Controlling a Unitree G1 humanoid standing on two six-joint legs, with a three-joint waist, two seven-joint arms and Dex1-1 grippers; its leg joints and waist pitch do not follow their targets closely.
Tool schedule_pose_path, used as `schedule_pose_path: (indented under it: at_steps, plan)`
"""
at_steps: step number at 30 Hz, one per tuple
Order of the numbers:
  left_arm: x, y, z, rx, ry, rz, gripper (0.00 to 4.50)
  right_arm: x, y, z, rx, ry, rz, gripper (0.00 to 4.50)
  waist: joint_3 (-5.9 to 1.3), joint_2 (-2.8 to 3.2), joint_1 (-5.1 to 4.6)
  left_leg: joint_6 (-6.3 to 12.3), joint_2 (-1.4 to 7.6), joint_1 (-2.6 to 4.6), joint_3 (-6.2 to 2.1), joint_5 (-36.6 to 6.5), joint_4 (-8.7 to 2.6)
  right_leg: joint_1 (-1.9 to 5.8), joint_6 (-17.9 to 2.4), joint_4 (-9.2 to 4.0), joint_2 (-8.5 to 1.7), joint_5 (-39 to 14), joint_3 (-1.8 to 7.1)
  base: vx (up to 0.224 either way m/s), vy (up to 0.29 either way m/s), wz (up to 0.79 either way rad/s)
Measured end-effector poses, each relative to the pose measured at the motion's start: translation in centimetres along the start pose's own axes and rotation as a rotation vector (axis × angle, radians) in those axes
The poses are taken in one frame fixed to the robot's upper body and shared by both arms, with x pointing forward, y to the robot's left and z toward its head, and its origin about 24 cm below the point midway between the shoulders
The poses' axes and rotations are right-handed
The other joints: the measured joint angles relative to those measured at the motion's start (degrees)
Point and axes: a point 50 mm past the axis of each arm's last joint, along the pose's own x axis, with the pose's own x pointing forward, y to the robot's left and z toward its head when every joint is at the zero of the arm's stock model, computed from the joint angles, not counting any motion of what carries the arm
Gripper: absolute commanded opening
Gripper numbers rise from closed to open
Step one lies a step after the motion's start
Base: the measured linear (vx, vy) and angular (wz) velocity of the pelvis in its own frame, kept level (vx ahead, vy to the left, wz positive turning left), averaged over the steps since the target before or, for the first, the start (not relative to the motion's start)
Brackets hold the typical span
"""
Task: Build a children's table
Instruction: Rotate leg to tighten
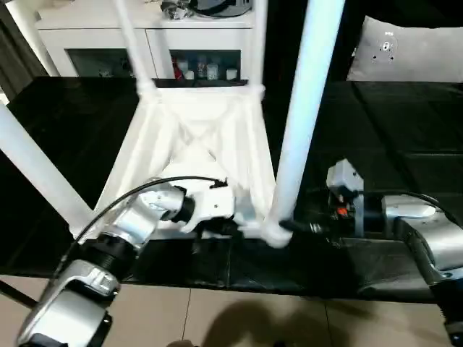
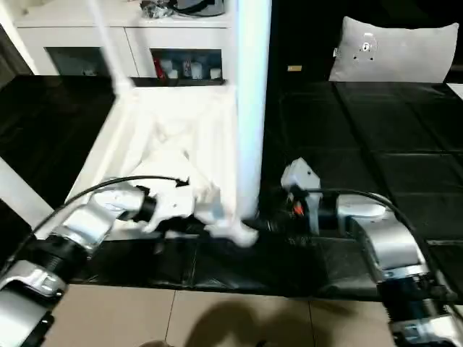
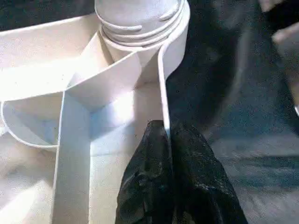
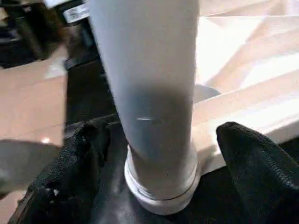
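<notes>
From the head camera, the white plastic square tabletop [image 1: 195, 137] lay upside down on the black tiled surface [image 1: 391, 137], its long white tapered tube leg [image 1: 300, 108] rising from the near right corner socket. In the left wrist view, the left gripper [image 3: 167, 133] pinched the tabletop's thin rim wall. In the right wrist view, the right gripper [image 4: 159, 144] stood spread, fingers either side of the leg's base.
</notes>
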Motion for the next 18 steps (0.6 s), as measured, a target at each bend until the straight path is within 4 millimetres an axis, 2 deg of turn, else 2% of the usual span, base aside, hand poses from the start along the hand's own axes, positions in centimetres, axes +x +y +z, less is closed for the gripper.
schedule_pose_path:
  at_steps: [3, 6, 9, 10, 14, 15, 18]
  plan:
    - [0.1, -0.3, 0.1, 0.025, -0.004, -0.044, 0.0, 0.1, 0.4, -0.1, 0.005, 0.007, 0.07, 3.62, 0.0, 0.0, 0.74, 0.01, 0.01, 0.01, 0.03, 0.01, 0.0, 0.0, 0.0, 0.0, 0.0, 0.0, 0.01, 0.0, 0.0, 0.0]
    - [0.1, -0.4, 0.2, 0.047, -0.007, -0.073, 0.0, 0.6, 0.9, -0.2, 0.014, 0.009, 0.128, 3.24, 0.0, -0.01, 1.34, 0.01, 0.02, 0.05, 0.04, 0.01, 0.01, -0.01, 0.0, 0.01, 0.0, 0.0, 0.02, 0.0, 0.0, 0.0]
    - [0.1, -0.5, 0.2, 0.053, -0.007, -0.087, 0.0, 1.0, 1.2, -0.1, 0.018, 0.01, 0.167, 3.1, -0.01, -0.02, 1.5, 0.01, 0.02, 0.07, 0.06, 0.0, 0.01, 0.0, 0.0, 0.01, 0.0, 0.0, 0.04, 0.0, 0.0, 0.0]
    - [0.1, -0.5, 0.2, 0.053, -0.007, -0.091, 0.0, 1.0, 1.3, -0.1, 0.022, 0.01, 0.173, 2.88, -0.01, -0.02, 1.5, 0.0, 0.02, 0.07, 0.06, 0.0, 0.01, 0.0, 0.0, 0.01, 0.0, 0.0, 0.04, 0.0, 0.0, 0.0]
    - [0.1, -0.6, 0.3, 0.065, -0.009, -0.105, 0.0, 1.1, 1.4, -0.2, 0.027, 0.014, 0.182, 2.6, -0.01, -0.02, 1.7, 0.0, 0.02, 0.07, 0.08, 0.0, 0.0, 0.0, 0.01, 0.01, 0.0, -0.01, 0.04, 0.0, 0.0, 0.0]
    - [0.1, -0.6, 0.3, 0.066, -0.009, -0.108, 0.0, 1.1, 1.4, -0.2, 0.029, 0.015, 0.186, 2.36, -0.01, -0.02, 1.74, 0.0, 0.02, 0.06, 0.07, 0.0, 0.01, 0.0, 0.01, 0.01, 0.0, -0.01, 0.04, 0.0, 0.0, 0.0]
    - [0.1, -0.7, 0.3, 0.075, -0.008, -0.123, 0.0, 1.1, 1.4, -0.2, 0.031, 0.019, 0.194, 2.25, -0.01, -0.02, 1.89, 0.0, 0.02, 0.07, 0.08, 0.0, 0.01, 0.0, 0.01, 0.01, 0.0, -0.01, 0.05, 0.0, 0.0, 0.0]
